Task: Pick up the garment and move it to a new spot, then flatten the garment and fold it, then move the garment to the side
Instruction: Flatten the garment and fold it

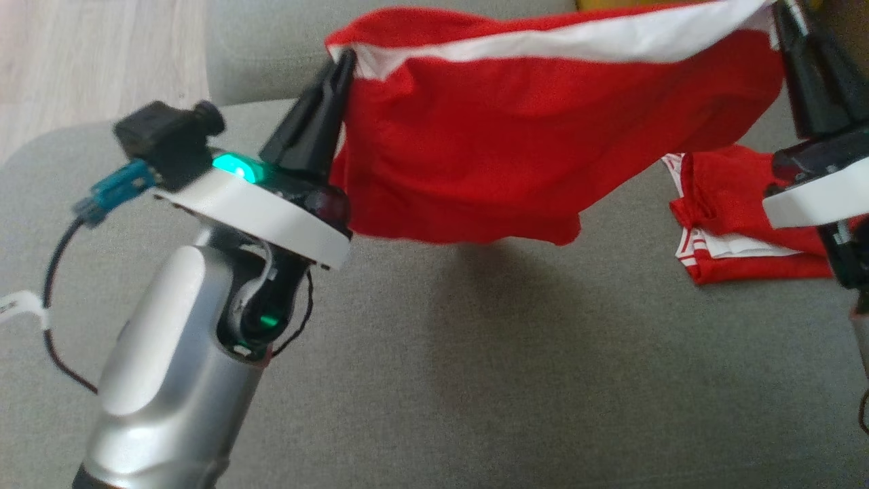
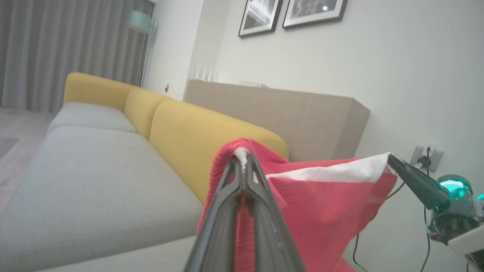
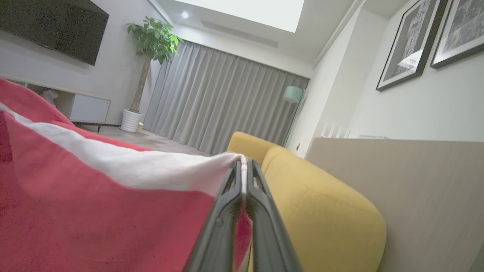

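Garment (image 1: pixel 543 136): red cloth with a white band along its upper edge, held in the air and spanning from one set of fingers to the other.

Left gripper (image 1: pixel 345 64): fingers pressed together on one corner of the band. In the left wrist view the cloth bunches over their tips.

Right gripper (image 1: pixel 781 20): fingers likewise clamped on the opposite corner, with the band running straight out from between them.

Long axis: from the left fingertips across to the right fingertips, along the fairly taut band. The red body sags below both pairs of fingers, and its loose lower edge hangs above the sofa seat (image 1: pixel 475 380) without touching it.

Nearer arm: neither, as each holds one end.

Second red piece (image 1: pixel 733 224): lies folded on the seat, beneath the right fingers and apart from the hanging cloth.

Judgement: the carry is under way. A lay-down would need both pairs of fingers to descend level, toward the bare cushion under the left-finger side.
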